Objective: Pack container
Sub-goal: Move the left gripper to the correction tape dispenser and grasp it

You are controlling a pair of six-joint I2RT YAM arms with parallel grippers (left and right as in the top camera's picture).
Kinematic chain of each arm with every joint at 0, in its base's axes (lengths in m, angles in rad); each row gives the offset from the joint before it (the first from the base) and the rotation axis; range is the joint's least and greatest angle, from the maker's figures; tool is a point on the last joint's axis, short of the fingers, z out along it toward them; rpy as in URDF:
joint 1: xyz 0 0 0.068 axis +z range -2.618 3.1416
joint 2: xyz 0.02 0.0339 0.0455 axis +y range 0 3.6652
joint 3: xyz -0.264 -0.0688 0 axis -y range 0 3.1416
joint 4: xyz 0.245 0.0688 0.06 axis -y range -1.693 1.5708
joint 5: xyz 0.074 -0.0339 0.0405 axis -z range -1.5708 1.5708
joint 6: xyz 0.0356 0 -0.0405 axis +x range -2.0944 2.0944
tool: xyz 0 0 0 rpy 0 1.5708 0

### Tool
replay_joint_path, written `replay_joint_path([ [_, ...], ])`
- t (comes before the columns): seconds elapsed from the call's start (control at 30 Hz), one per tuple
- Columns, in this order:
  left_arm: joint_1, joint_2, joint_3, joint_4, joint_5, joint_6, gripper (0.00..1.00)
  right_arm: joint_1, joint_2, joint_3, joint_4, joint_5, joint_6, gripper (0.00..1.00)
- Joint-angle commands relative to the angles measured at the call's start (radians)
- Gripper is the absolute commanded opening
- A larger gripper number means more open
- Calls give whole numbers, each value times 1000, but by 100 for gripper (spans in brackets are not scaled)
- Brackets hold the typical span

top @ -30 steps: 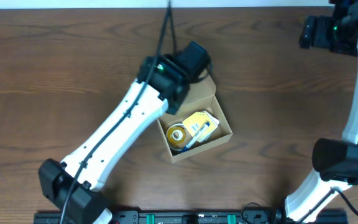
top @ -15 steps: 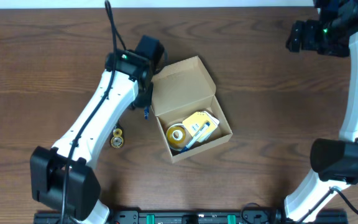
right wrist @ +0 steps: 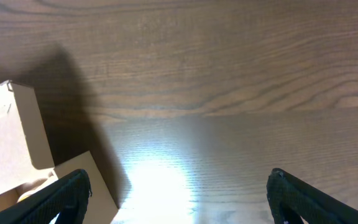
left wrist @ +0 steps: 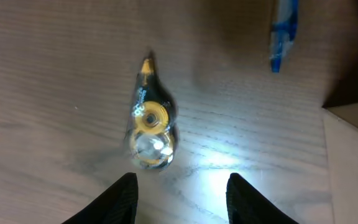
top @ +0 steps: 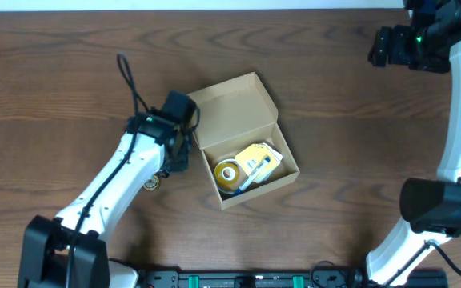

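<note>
Left gripper has shifted down-left, away from the container, and is hovering over a correction-tape dispenser, jaws spread, gripping nothing. The container is sitting mid-table, lid open, tape roll inside. Right gripper is hanging well apart, jaws spread wide

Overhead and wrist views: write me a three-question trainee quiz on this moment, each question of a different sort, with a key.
1. True or false: the lid of the container is shut.
2. What lies just ahead of the left gripper? A) a correction tape dispenser B) scissors C) a stapler
3. Fill in: the right gripper is open and holds ____.

Key: 1 false; 2 A; 3 nothing.
</note>
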Motion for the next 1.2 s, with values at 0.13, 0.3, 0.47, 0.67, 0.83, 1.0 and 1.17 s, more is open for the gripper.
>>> replay_joint_path([
  [0.13, 74, -27, -127, 102, 101, -51, 47, 40, -6, -5, -7, -8, -12, 90],
  [0.3, 79, -27, -186, 152, 97, -51, 47, 63, -6, -5, -7, -6, -12, 90],
  [0.47, 95, -27, -246, 196, 88, -61, 47, 78, -6, -5, -7, 1, -12, 90],
  [0.67, 193, -27, -289, 223, 117, 79, 48, 78, -6, -5, -7, 0, -12, 89],
  [0.83, 272, -26, -292, 267, 209, 167, 51, 78, -6, -5, -6, 0, -11, 90],
  [1.0, 283, -26, -292, 297, 246, 252, 54, 78, -6, -5, -8, 0, -11, 89],
  [1.17, 283, -25, -292, 330, 241, 292, 56, 86, -6, -5, -9, 0, -11, 89],
])
